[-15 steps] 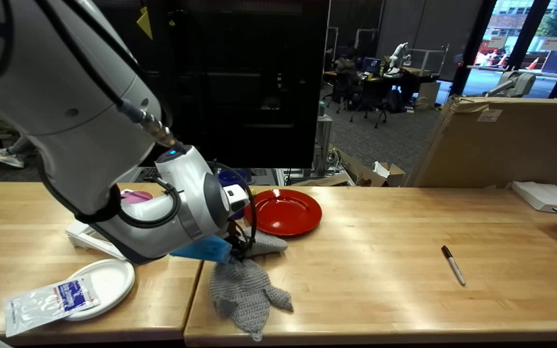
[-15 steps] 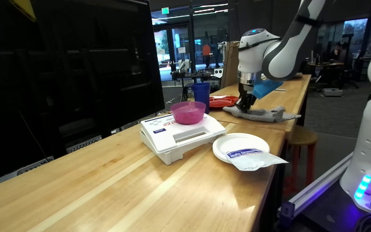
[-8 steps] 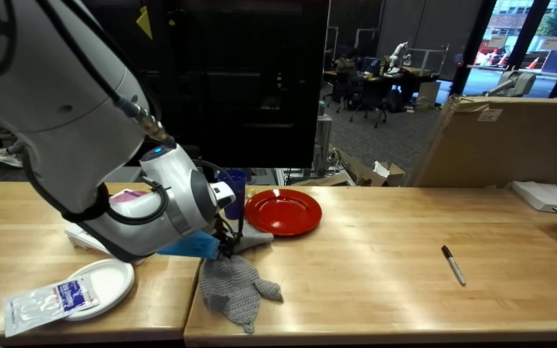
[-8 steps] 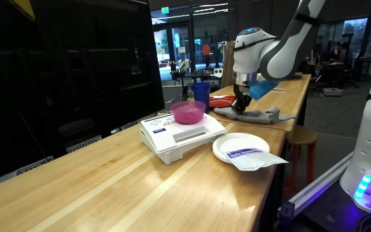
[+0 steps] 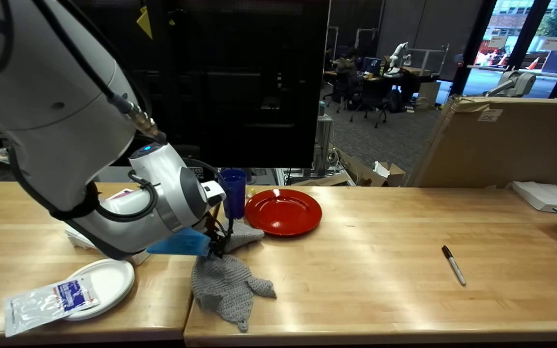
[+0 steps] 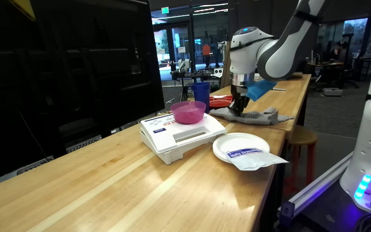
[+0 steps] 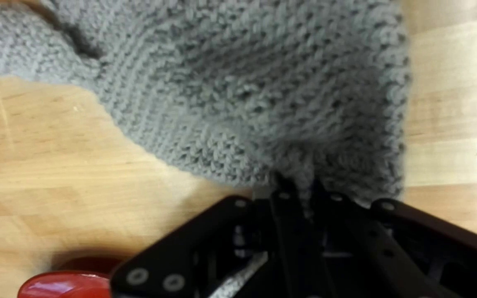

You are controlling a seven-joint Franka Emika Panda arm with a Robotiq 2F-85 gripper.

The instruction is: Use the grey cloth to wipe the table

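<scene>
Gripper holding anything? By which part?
The gripper holds the grey knitted cloth by a pinched fold; in both exterior views, cloth spreads out on either side of the hold.

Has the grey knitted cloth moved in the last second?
Yes: in an exterior view, the grey knitted cloth has slid left in the picture, its edge now reaching the dark seam in the light-brown wooden table.

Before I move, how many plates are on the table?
2 in view: the red plate, near the grey cloth and blue cup, and the white plate, partly under the printed packet. Any stacked beneath would be hidden.
</scene>
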